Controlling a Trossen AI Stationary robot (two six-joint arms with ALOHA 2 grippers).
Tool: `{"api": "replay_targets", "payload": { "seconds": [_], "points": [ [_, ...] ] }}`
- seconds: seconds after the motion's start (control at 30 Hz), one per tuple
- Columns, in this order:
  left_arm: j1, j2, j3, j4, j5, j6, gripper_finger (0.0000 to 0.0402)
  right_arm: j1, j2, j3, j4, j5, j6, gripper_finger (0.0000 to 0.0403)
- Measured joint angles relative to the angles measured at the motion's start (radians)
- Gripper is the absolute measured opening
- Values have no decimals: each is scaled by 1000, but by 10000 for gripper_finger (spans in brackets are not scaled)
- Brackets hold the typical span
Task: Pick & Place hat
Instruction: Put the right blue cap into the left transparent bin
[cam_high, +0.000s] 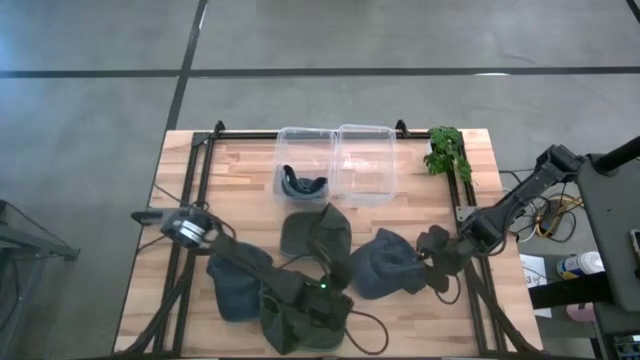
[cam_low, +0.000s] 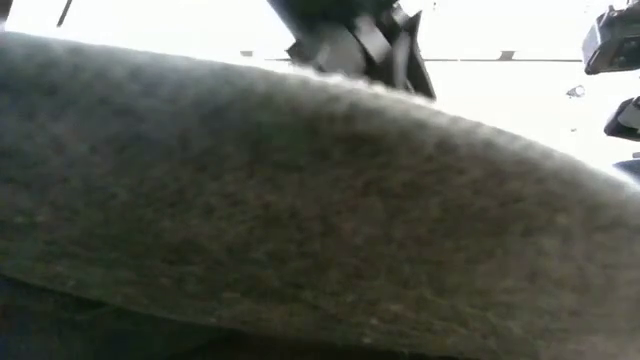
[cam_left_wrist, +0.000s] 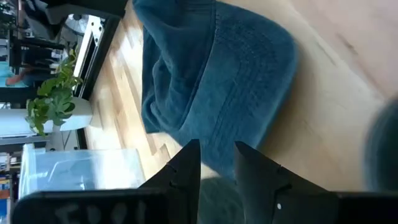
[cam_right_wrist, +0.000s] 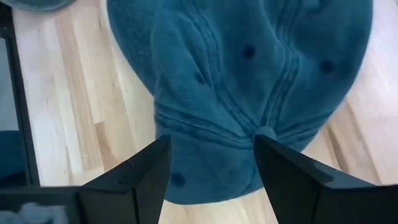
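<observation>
While the right gripper hangs with its fingers about half open and grasping nothing, the blue hat lies directly beneath them on the table, crown up, its stitched panels and small eyelets plain in the right wrist view. From above, this hat sits toward the right of the table's near half, just beside the gripper. The left gripper is near the middle, its fingers a little apart and, as far as shows, holding nothing — a fold of blue cloth lies just ahead of them. Another dark hat rests in the centre, and more dark cloth is heaped at the near edge. Further out, two clear bins stand side by side at the far edge, the left one with a dark item inside, and a small green plant sits at the far right corner.

The hat looks soft, light and floppy — it should crumple rather than resist. A pinch on a raised fold of the crown, or on the stiffer brim, seems the safest hold
</observation>
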Motion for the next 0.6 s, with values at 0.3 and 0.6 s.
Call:
{"api": "replay_targets", "payload": {
  "seconds": [0.3, 0.6],
  "points": [
    [4, 87, 41, 26, 12, 16, 90, 26, 64, -31, 67, 10, 32, 224],
    [19, 115, 40, -21, 5, 18, 90, 26, 109, -71, 153, 9, 61, 224]
  ]
}}
